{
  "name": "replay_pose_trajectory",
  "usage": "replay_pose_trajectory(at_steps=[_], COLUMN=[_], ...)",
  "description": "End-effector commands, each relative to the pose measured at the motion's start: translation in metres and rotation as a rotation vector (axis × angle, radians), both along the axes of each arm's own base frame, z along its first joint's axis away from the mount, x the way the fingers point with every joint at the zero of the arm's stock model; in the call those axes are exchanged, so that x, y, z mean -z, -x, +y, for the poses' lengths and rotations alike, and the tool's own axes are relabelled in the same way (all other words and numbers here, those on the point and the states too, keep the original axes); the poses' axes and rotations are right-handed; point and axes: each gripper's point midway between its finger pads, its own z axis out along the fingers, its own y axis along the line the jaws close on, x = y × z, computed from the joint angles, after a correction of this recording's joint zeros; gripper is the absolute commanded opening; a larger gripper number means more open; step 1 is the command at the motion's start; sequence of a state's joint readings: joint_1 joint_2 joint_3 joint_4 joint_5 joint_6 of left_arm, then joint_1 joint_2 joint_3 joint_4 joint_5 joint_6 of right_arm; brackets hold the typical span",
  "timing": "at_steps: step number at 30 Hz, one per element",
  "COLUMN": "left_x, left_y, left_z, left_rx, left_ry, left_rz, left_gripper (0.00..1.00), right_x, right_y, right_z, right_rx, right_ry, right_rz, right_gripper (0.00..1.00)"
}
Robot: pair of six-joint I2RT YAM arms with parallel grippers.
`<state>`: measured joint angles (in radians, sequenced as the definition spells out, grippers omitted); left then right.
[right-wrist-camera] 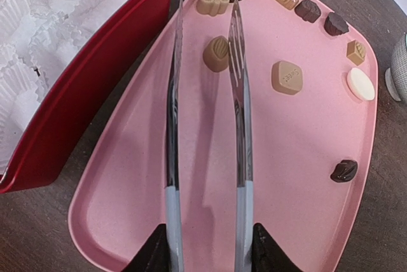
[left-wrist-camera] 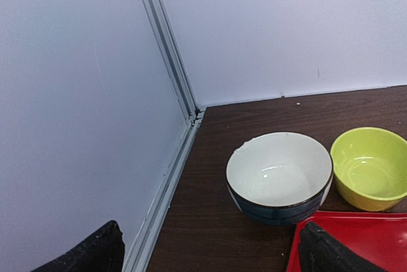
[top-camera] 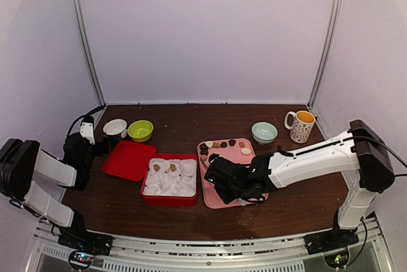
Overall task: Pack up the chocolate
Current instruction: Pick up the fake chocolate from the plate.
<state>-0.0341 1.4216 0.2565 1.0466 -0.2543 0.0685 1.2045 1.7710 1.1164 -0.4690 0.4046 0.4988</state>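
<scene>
— Our right gripper (right-wrist-camera: 210, 254) is clamped around the handle end of the metal tongs (right-wrist-camera: 239, 113). Its two black fingers press the blades from outside, and the blades stand a little apart.

— Agreed. Where do we see the chocolate (right-wrist-camera: 216, 54)?

— Mostly on the pink tray (right-wrist-camera: 305, 157). One light brown piece lies on the tray between the tong tips, close to one blade. We cannot tell whether metal touches it. Other pieces, light brown, dark and cream-white, run in a loose row along the tray's far edge. A single dark one sits apart from that row, near another edge.

— We also count two light brown pieces off the tray. They sit in white paper cups (right-wrist-camera: 25, 62) inside the red box (right-wrist-camera: 95, 88), which lies just left of the tray.

— And our left gripper (left-wrist-camera: 210, 256)?

— Its fingers are spread wide with nothing between them. It sits well to the left of the tray, past the box and the flat red lid (top-camera: 129, 159). In front of it a white bowl (left-wrist-camera: 280, 173) and a green bowl (left-wrist-camera: 372, 167) stand side by side.

— Just beyond the tray's far right corner we see a pale blue bowl (top-camera: 264, 132), with a mug (top-camera: 300, 126) further right.
</scene>
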Motion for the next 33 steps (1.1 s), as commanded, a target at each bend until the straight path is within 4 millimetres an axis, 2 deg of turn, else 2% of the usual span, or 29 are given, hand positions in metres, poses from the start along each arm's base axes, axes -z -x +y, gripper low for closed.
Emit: replay_pose_trajectory(at_steps=[1, 10, 33], left_x=[-0.016, -0.016, -0.016], left_y=[-0.005, -0.005, -0.005], left_z=[0.003, 0.003, 0.003], left_rx=[-0.009, -0.010, -0.010], left_ry=[0.012, 0.012, 0.011], left_rz=[-0.060, -0.061, -0.059], left_gripper=[0.98, 0.98, 0.98], right_x=[-0.023, -0.026, 0.002], right_y=[-0.007, -0.007, -0.010], right_z=[-0.007, -0.009, -0.007], right_rx=[0.029, 0.038, 0.069], right_ry=[-0.027, -0.039, -0.048], right_rz=[-0.057, -0.064, 0.038], right_gripper=[0.37, 0.38, 0.39])
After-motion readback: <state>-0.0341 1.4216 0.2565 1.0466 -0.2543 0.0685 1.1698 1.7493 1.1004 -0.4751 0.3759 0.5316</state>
